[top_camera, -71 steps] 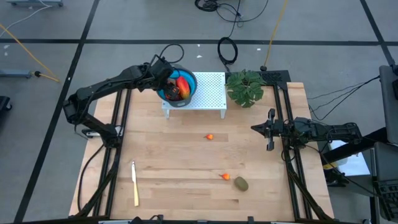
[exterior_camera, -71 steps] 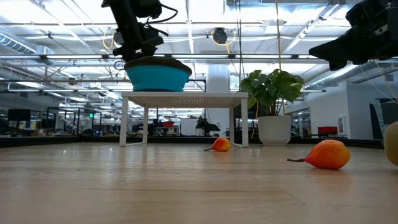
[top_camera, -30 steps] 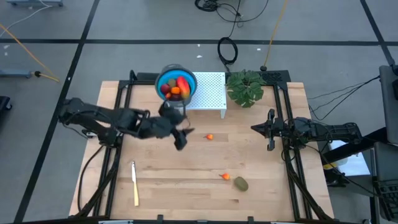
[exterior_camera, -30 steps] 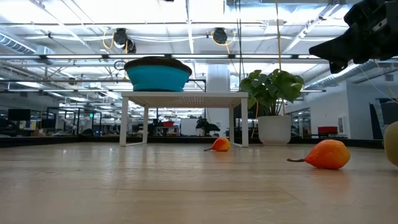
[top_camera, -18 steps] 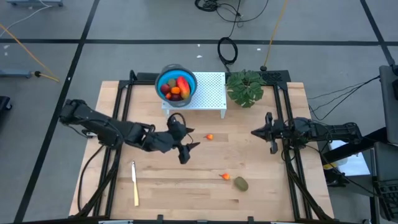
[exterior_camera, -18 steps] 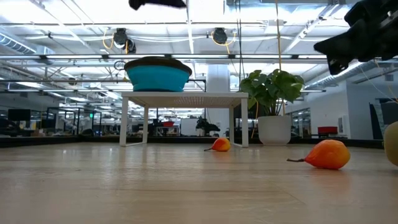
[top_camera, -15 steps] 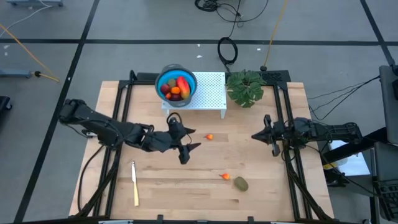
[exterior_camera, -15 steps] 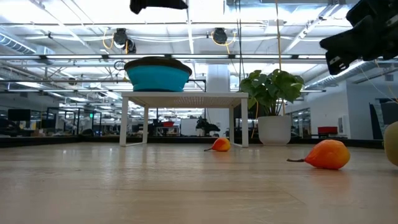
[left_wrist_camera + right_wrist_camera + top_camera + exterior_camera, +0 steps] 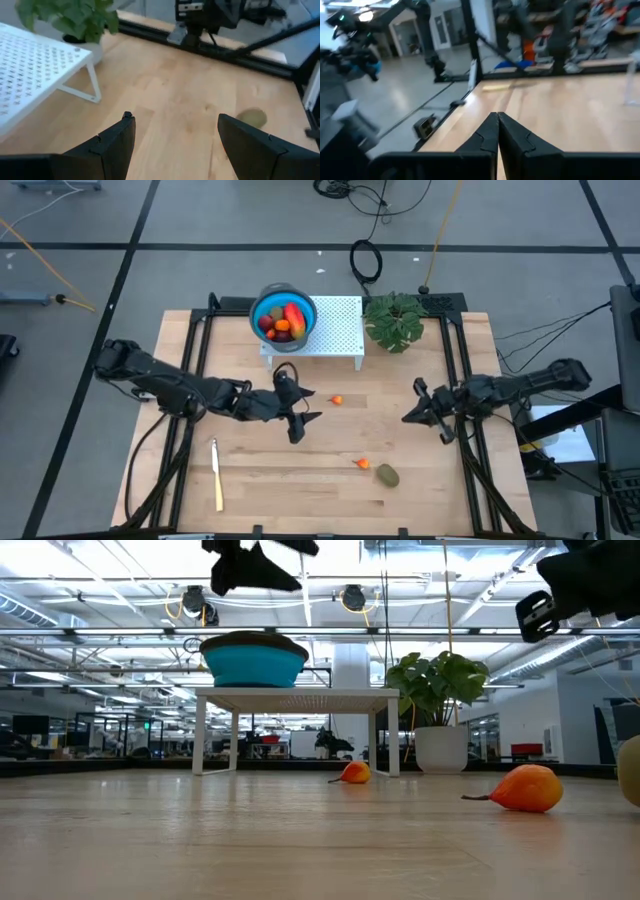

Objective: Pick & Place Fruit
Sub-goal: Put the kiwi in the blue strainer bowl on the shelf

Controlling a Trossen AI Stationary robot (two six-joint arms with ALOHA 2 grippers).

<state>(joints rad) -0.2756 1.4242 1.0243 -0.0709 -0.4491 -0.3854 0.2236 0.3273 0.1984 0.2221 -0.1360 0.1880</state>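
Note:
A blue bowl (image 9: 283,315) on a white perforated stand (image 9: 335,328) holds the oblong red-orange-yellow piece, an olive-brown oval and dark red balls. On the table lie two tiny orange fruits (image 9: 338,399) (image 9: 363,464) and an olive-brown oval (image 9: 387,476), also seen in the left wrist view (image 9: 251,117). My left gripper (image 9: 303,417) (image 9: 175,135) hovers open over the table's middle, left of the farther orange fruit (image 9: 353,772). My right gripper (image 9: 415,415) (image 9: 497,131) is shut and hangs in the air by the right rail.
A leafy green plant (image 9: 395,320) stands in a white pot right of the stand. A slim cream-yellow knife (image 9: 216,473) lies near the table's left near corner. Black rails run along both sides. The nearer orange fruit (image 9: 525,788) rests on bare wood.
My left gripper has moved a little toward the near right, staying open. My right gripper has swung toward the table's near edge and slightly left, turning as it went. The fruit has not moved.

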